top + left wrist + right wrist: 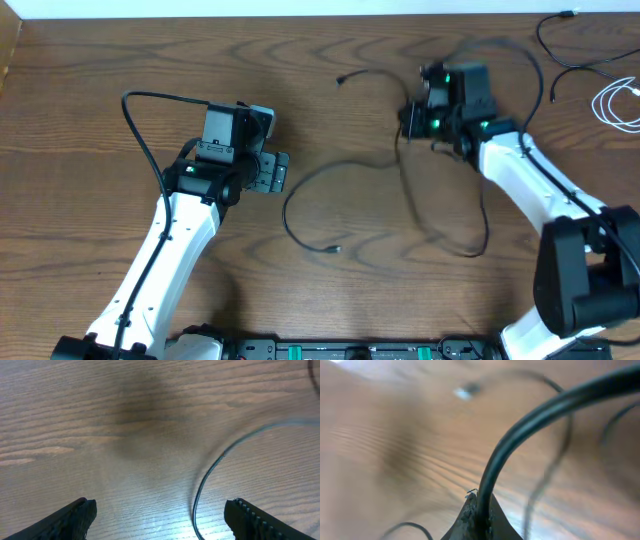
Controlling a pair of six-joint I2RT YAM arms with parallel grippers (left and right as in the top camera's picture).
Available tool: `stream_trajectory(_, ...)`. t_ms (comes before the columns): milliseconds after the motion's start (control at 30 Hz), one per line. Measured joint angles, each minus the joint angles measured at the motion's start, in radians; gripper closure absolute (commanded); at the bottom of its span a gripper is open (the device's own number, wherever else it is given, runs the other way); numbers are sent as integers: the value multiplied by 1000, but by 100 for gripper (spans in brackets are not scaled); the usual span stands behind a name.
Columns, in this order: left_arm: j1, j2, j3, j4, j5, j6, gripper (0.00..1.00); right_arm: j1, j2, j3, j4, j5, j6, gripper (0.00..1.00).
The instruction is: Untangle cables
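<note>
Right gripper [479, 512] clamped black cable [540, 410]; left gripper [162, 517] hung open. Right arm was moving fast with the cable.

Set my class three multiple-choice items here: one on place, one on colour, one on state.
1. Where does the white cable lie in the overhead view? A. far right B. far left C. centre
2. What colour is the cable that the right gripper pinches? A. white B. red C. black
3. How does the left gripper stand? A. shut on a cable B. wide open, holding nothing C. shut, empty
Answers: 1 A, it lies coiled at the right edge; 2 C, the clamped cable is black; 3 B, it gapes wide with nothing clamped.
</note>
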Motion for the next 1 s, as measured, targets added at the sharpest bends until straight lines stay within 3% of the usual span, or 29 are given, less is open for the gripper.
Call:
stream_trajectory(200,0,0,0,0,0,0,13,12,-37,153,-2,-139,27,99)
stream_trajectory(467,0,0,0,0,0,0,13,15,-37,225,-37,-229,50,99)
stream_trajectory(667,0,0,0,0,0,0,13,15,-37,228,-267,-237,-7,99)
stream_trajectory(1000,0,0,0,0,0,0,13,18,-37,230,-680,-135,-303,99)
